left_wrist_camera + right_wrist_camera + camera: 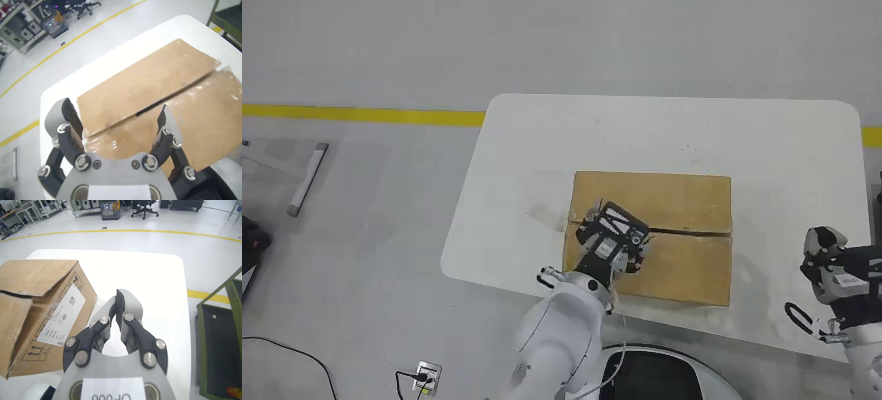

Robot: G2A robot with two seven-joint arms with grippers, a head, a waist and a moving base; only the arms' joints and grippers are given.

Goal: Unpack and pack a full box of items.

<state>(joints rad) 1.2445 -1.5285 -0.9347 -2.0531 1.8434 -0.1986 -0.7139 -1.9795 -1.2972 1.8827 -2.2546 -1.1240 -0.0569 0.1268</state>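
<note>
Box sits closed on the table, the left gripper spread wide just above its seam, apparently to catch a flap edge, while the right gripper, pinched together and empty, hangs beside its labelled end.

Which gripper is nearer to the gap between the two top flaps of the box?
Left. The left gripper hangs open over the box, right above the gap. The right gripper is shut, over the table beside the box.
</note>
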